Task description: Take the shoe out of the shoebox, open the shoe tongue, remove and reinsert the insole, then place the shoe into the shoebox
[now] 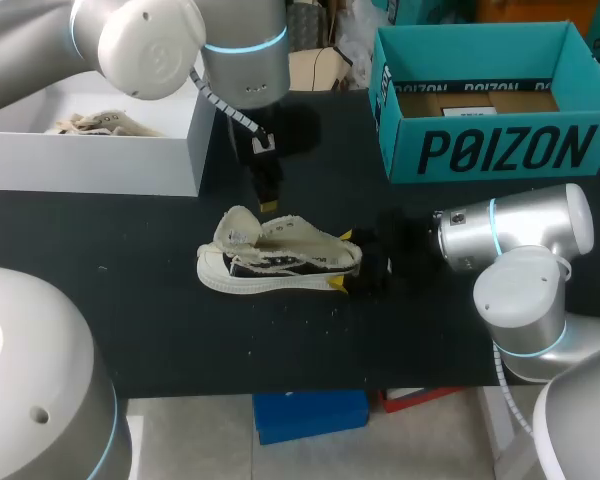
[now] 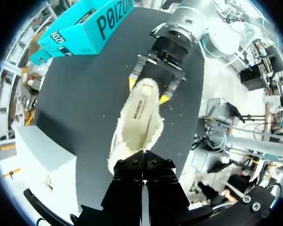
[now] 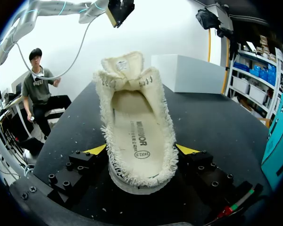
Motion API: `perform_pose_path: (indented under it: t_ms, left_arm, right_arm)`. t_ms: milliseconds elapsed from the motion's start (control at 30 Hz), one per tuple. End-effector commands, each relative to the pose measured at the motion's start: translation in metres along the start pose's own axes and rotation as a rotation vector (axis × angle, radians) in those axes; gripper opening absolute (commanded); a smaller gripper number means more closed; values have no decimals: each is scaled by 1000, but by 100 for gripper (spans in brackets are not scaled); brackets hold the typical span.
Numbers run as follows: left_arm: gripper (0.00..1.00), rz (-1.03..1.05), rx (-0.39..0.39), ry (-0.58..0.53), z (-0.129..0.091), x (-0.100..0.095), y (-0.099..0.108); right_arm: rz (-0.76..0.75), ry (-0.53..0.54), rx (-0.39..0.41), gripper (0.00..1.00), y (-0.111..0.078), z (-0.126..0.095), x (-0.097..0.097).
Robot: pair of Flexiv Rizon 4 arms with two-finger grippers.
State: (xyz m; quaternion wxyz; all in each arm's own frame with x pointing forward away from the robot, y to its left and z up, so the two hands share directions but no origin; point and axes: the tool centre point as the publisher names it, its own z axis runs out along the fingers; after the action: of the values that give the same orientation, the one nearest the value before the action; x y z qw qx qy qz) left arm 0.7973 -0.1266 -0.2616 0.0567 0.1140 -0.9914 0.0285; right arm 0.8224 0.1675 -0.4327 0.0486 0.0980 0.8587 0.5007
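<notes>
The right end effector [image 1: 341, 260] pinches the heel of the shoe [image 1: 275, 262], one yellow tip against each fringed side. The shoe lies out of its box on the dark surface [image 1: 180, 330], at the centre of the head view. The left end effector [image 1: 268, 205] hangs well above the shoe with its fingers pressed together and apparently holding nothing. In the right wrist view it is clear of the upright tongue [image 3: 124, 63].

The likeliest trouble is the insole [image 3: 137, 136], which lies flat and deep in the shoe. Fingers coming down pressed together could push it in rather than lift an edge. They could also snag the frayed collar and drag the whole shoe. The heel hold is on soft, fringed fabric (not much to bite on), so an upward pull at the toe could twist the shoe out of that hold. The tongue may also flop forward and cover the opening.

At the upper right of the head view stands the teal shoebox [image 1: 480, 150], open, with a brown card [image 1: 475, 100] lying inside and no shoe. At the upper left is a white box [image 1: 90, 160] with a cream bundle [image 1: 100, 125] in it. I cannot tell whether that bundle is a second shoe or wrapping.
</notes>
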Motion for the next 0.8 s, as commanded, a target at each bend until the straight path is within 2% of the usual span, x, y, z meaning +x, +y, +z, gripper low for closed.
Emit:
perform_pose_path:
  t_ms: [33, 233, 300, 433, 567, 800]
  left_arm:
    - [0, 547, -95, 198, 0, -6, -4]
    - [0, 547, -95, 198, 0, -6, -4]
    - [0, 573, -63, 184, -1, -10, -3]
    - [0, 556, -88, 177, 3, -15, -2]
    - [0, 548, -15, 166, 10, -19, -1]
    - [0, 478, 26, 146, 26, -21, -2]
  right_arm:
    - [1, -1, 2, 0, -3, 1, -1]
    - [1, -1, 2, 0, -3, 1, -1]
    - [1, -1, 2, 0, -3, 1, -1]
    - [1, -1, 2, 0, -3, 1, -1]
    - [1, -1, 2, 0, -3, 1, -1]
    - [1, -1, 2, 0, -3, 1, -1]
